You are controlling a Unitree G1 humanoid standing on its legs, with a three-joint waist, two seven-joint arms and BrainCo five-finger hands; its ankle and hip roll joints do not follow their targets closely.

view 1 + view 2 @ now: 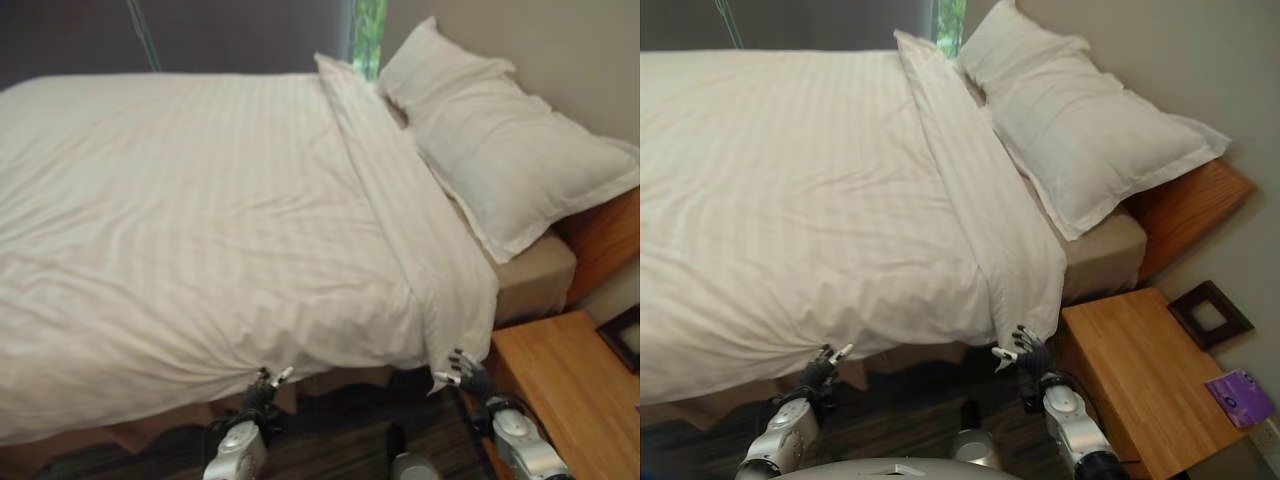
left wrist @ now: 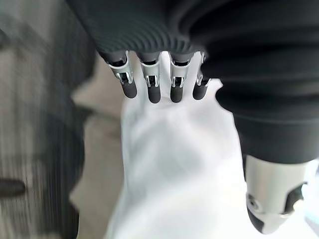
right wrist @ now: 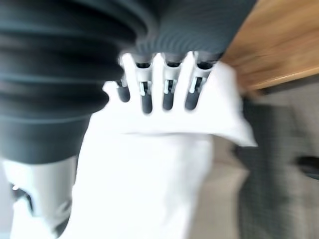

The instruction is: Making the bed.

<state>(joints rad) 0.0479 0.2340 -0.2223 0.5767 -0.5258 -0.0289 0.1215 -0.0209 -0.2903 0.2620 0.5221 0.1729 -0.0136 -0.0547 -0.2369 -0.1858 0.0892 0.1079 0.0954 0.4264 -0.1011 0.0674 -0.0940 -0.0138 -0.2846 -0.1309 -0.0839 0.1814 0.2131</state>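
Observation:
A white striped duvet point(image 1: 190, 210) covers the bed, its top folded back in a band point(image 1: 400, 200) beside the white pillow point(image 1: 500, 150). At the near side edge, my left hand point(image 1: 262, 390) reaches up to the duvet's hem, where the cloth puckers. In the left wrist view, white cloth point(image 2: 174, 164) runs between its open fingers point(image 2: 154, 89) and its thumb point(image 2: 271, 199). My right hand point(image 1: 468, 372) is at the hanging corner of the folded band. Its fingers point(image 3: 169, 94) are open over that cloth point(image 3: 149, 174).
A wooden bedside table point(image 1: 1150, 380) stands right of my right hand, with a dark frame point(image 1: 1210, 315) and a purple packet point(image 1: 1238, 395) on it. The wooden headboard point(image 1: 1195, 205) rises behind the pillow. Dark floor point(image 1: 330, 430) lies below the bed's edge.

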